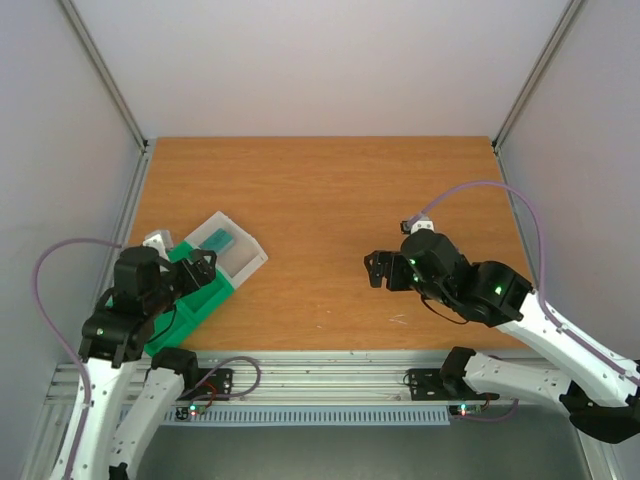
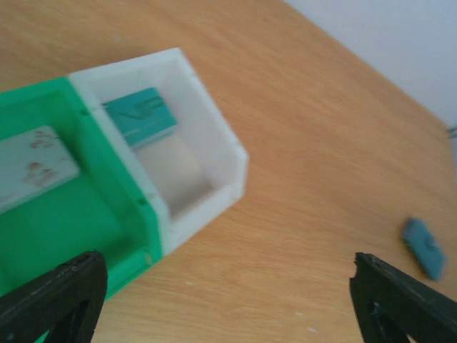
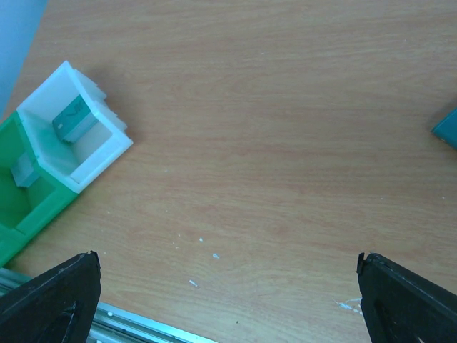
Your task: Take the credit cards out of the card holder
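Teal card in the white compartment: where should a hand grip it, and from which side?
By its free long edge, coming straight down from above. The teal card lies deep in the white compartment, its short ends close to the side walls and one long edge against an end wall, so only the other long edge looks free. The open left hand is nearest.

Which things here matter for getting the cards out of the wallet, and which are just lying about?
For the job:
- wallet, on the bare table
- whitish card with red marks, already in the tray's green compartment

Just lying about:
- tray, green and clear
- teal card, in the clear compartment
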`<control>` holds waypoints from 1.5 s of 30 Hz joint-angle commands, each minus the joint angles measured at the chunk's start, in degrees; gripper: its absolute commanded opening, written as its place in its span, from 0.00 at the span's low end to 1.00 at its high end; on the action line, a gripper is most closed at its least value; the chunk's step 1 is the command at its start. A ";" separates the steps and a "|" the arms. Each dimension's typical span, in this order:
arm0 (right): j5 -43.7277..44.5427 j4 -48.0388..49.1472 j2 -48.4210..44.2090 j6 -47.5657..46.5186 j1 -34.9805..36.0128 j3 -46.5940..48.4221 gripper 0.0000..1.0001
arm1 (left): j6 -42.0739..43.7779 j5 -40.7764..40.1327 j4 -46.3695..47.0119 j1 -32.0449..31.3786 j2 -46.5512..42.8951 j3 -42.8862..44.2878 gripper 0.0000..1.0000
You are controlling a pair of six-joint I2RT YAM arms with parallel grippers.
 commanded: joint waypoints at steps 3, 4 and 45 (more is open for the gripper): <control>-0.46 2.68 -3.21 -0.77 0.49 -1.84 0.98 | -6.77 -16.60 -0.25 0.41 6.42 -2.11 0.81; -0.47 2.98 -3.51 -0.86 0.49 -2.09 0.98 | -8.38 -18.11 0.06 0.41 7.73 -2.37 0.76; 2.25 0.67 -5.23 -2.38 0.49 -1.58 0.98 | -20.53 -14.89 22.96 0.41 39.63 -7.83 0.46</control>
